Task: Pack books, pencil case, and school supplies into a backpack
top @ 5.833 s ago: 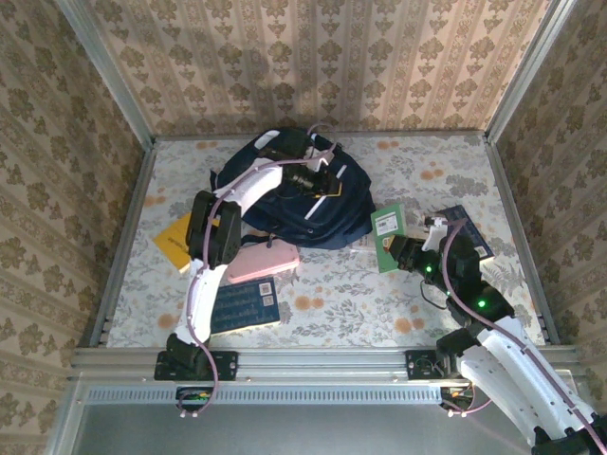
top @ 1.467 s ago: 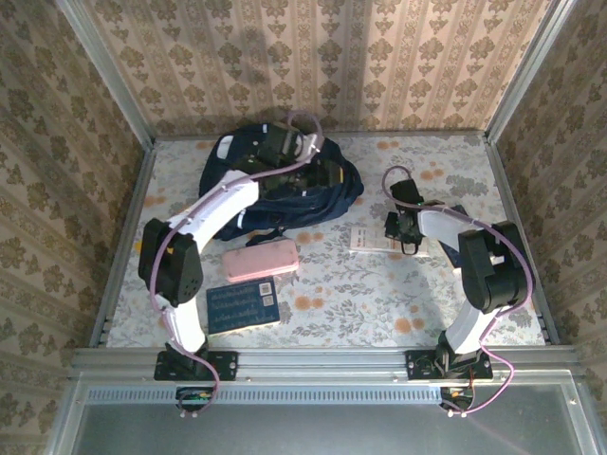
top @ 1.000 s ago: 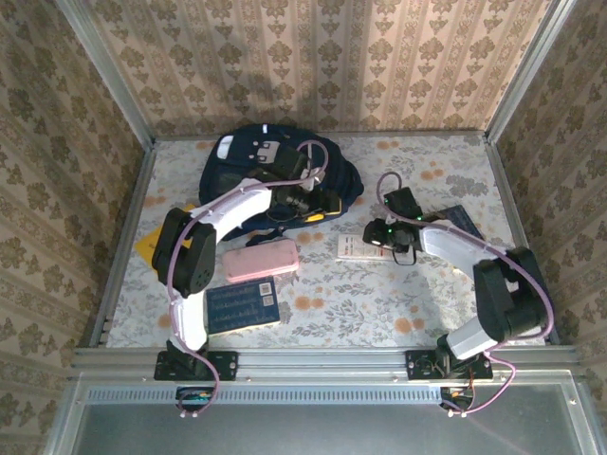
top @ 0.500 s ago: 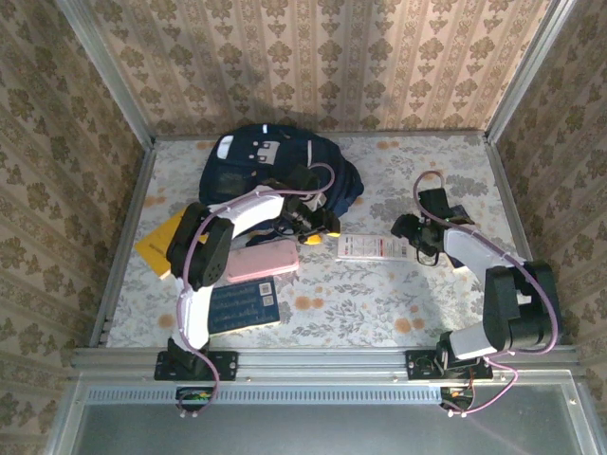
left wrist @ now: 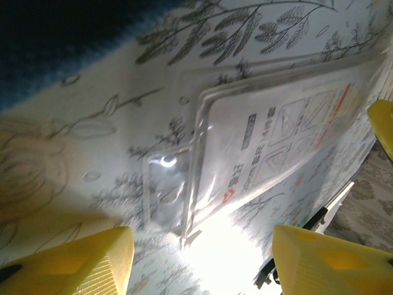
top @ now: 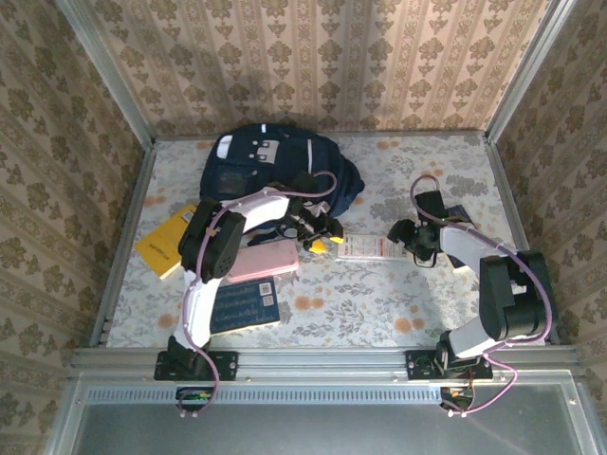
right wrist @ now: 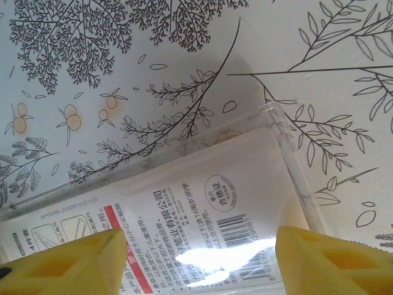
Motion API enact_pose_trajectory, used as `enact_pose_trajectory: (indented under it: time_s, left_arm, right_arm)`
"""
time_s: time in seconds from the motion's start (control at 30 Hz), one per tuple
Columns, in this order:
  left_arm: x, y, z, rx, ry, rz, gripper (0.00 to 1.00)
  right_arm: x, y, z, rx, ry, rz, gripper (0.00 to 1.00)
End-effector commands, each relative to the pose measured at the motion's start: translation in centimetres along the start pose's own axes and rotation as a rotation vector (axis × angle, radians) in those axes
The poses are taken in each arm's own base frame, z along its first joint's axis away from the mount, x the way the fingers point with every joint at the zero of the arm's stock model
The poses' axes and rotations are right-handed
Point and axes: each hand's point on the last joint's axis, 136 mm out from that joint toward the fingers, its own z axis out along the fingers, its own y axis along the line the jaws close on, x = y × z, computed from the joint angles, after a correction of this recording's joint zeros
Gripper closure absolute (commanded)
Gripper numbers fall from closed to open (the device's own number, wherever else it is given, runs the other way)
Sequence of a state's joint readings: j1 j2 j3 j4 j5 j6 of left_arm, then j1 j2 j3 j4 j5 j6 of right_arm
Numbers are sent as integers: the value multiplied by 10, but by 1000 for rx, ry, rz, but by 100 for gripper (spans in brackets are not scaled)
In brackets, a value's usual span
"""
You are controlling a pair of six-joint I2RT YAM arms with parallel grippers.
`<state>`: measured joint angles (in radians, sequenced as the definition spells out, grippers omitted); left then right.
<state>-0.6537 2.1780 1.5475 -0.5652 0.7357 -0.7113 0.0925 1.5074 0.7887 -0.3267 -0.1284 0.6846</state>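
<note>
Half a second ago the left hand [top: 322, 243] was nearer to the backpack [top: 261, 166]; now it is at the left end of the white printed strip [top: 365, 248]. The right hand [top: 402, 234] stays at the other end. Both hands are released: in each wrist view the yellow fingertips stand wide apart and grip nothing. So the strip lies flat on the counter [top: 341, 313] between the two hands, not yet packed. I judge that the left hand is preparing to take it.

The clear plastic border of the strip lies close on the counter, so a finger has little to catch. The pink pencil case [top: 261, 261] is just beside the left hand, on its outer side. The backpack is just beyond the left hand. In front of both hands, toward the arm bases, the counter has free room.
</note>
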Motion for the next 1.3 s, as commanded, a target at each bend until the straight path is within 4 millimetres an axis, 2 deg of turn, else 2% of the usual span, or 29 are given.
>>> enact_pose_trajectory:
  time_s: [0.0, 0.23, 0.53, 0.77, 0.87, 0.97, 1.07, 1.17, 1.27]
  left_arm:
    - [-1, -5, 11, 42, 43, -15, 38]
    - [-5, -14, 20, 75, 61, -6, 39]
    - [-2, -46, 11, 168, 61, 73, 41]
    - [3, -64, -2, 201, 43, 148, 49]
    - [2, -55, -10, 123, 8, 153, 47]
    - [-4, -36, -26, -2, -67, 145, 41]
    - [-7, -18, -37, -132, -115, 146, 38]
    - [-6, -5, -38, -203, -122, 141, 37]
    - [-7, 7, -31, -220, -110, 116, 37]
  right_arm:
    - [9, -3, 7, 5, 37, 9, 34]
    - [15, 1, 18, 13, 76, 2, 34]
    - [25, 14, 25, -8, 106, -24, 38]
    - [31, 21, 30, -30, 115, -24, 39]
    - [32, 19, 29, -25, 111, -24, 39]
    - [31, 18, 27, -18, 104, -26, 39]
    - [30, 17, 25, -10, 90, -35, 39]
    - [31, 18, 24, -3, 86, -52, 39]
    - [32, 18, 24, -3, 88, -60, 40]
